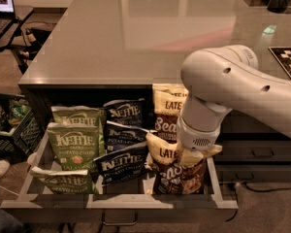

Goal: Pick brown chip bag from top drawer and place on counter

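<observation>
The top drawer point(63, 201) stands pulled open under the grey counter point(136, 38). Two brown chip bags stand in its right part: one at the front point(177, 177) and one behind it point(167, 103). My gripper point(196, 154) hangs from the white arm point(233, 81) right over the front bag's cream-yellow top band. It is shut on that crumpled band. The front bag's top is tilted towards the left; its base is still inside the drawer.
Green Kettle bags point(75, 140) fill the drawer's left part and navy Kettle bags point(121, 161) its middle. Dark drawer fronts point(262, 152) lie to the right. A black crate point(9, 123) and a laptop point(0, 4) are at the left. A chequered board point(288, 59) lies on the counter's right.
</observation>
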`<state>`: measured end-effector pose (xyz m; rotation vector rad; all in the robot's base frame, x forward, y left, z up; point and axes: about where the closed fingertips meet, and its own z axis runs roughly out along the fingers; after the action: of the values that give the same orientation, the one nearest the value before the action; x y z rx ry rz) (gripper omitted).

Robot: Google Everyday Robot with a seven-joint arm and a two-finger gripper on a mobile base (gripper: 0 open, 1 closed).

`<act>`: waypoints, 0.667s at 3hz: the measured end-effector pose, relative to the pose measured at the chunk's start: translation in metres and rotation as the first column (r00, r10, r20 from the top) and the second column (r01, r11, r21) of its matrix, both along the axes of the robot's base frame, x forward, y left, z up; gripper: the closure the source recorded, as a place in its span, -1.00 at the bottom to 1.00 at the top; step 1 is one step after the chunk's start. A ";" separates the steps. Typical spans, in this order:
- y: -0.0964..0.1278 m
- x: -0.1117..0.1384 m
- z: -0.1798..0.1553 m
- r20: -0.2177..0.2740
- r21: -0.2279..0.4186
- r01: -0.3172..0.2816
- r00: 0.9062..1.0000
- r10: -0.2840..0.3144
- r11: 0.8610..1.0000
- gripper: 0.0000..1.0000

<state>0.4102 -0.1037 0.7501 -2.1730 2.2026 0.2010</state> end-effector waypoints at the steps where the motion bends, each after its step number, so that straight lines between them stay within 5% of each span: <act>1: 0.002 -0.003 0.009 -0.009 0.011 0.004 1.000 -0.004 1.000 1.00; 2: -0.001 -0.006 0.028 -0.023 0.040 0.037 0.999 -0.036 0.999 1.00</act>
<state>0.4045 -0.1048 0.7778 -2.1186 2.2277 0.2665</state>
